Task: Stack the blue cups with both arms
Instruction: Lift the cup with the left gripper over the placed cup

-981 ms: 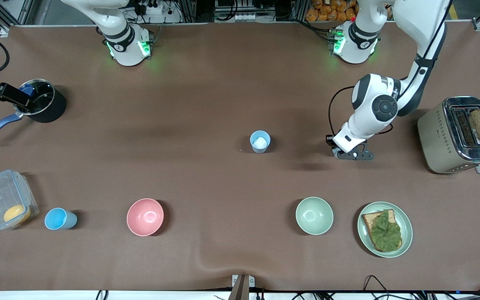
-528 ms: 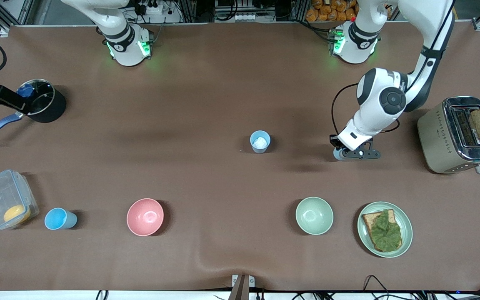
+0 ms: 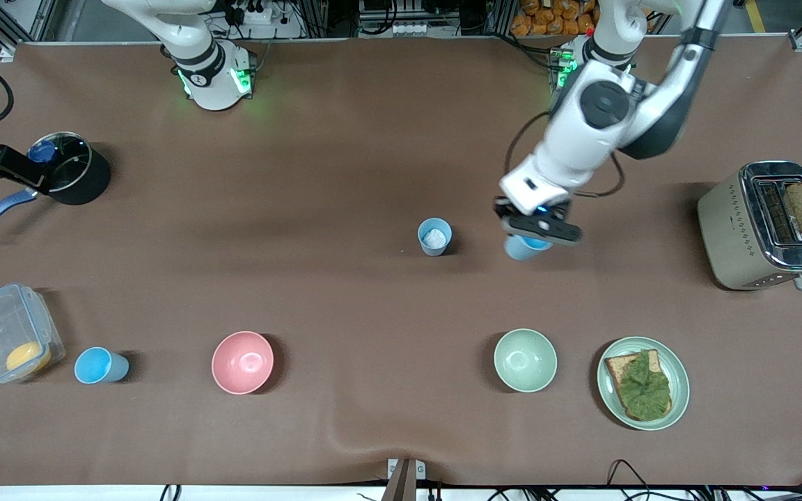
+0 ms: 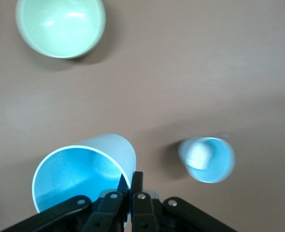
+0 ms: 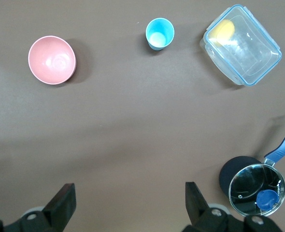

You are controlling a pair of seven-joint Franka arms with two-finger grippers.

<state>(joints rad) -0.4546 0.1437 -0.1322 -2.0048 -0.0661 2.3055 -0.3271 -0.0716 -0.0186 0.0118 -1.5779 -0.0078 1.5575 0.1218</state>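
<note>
My left gripper (image 3: 537,229) is shut on the rim of a blue cup (image 3: 522,247) and holds it above the table, beside the blue cup with a white patch (image 3: 434,236) that stands at mid-table. In the left wrist view the fingers (image 4: 137,182) pinch the held cup's wall (image 4: 79,176), and the patch cup (image 4: 207,159) stands apart from it. A third blue cup (image 3: 99,365) stands near the front camera at the right arm's end and shows in the right wrist view (image 5: 159,33). My right gripper (image 3: 4,163) is open and empty (image 5: 130,198), high beside the pot.
A black pot (image 3: 70,172) with a blue handle and a clear lidded box (image 3: 8,334) stand at the right arm's end. A pink bowl (image 3: 242,362), a pale green bowl (image 3: 525,360) and a plate with toast (image 3: 642,383) line the near side. A toaster (image 3: 766,223) stands at the left arm's end.
My left gripper has lifted the blue cup and carried it toward the middle cup. My right gripper has barely shifted beside the pot.
</note>
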